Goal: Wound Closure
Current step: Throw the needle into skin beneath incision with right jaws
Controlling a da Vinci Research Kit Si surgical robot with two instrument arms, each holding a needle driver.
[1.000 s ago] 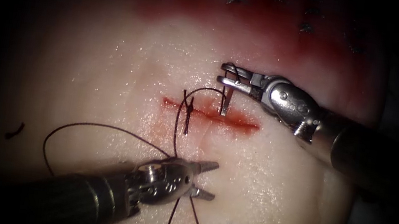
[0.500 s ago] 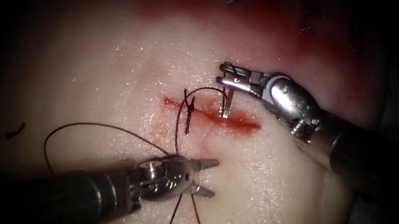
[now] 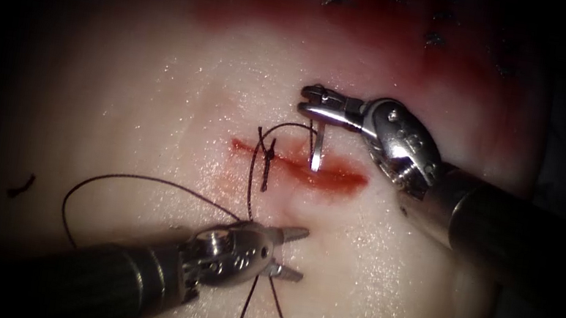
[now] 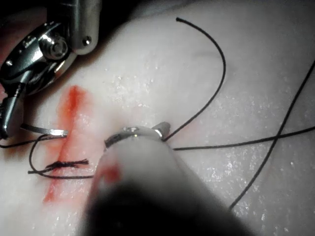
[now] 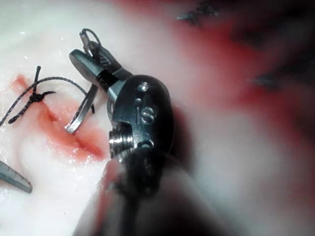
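The needle [image 3: 317, 147] hangs from the right tool [image 3: 311, 102], gripped near its thread end by jaws closed on it; its long axis runs almost straight down from those jaws toward the cut [image 3: 300, 165], and its lower, pointed end sits at the cut's upper edge, where I cannot tell whether it touches or has entered the tissue [image 3: 159, 90]; it looks like a narrow, bright steel strip, gently curved. The thread [image 3: 287, 127] arcs from the jaws away to a dark knot [image 3: 268, 153] tied across the cut, with short tails beside it; longer loops of the same thread trail around the left tool [image 3: 293, 254], one strand passing just behind its jaws. The left tool's jaws stand moderately apart and hold nothing, hovering over the tissue across the cut from the right tool. Red fluid [image 3: 328, 179] pools in the cut just below the needle's end; a small cut end of thread [image 3: 20, 185] lies well apart beyond the left tool's shaft.
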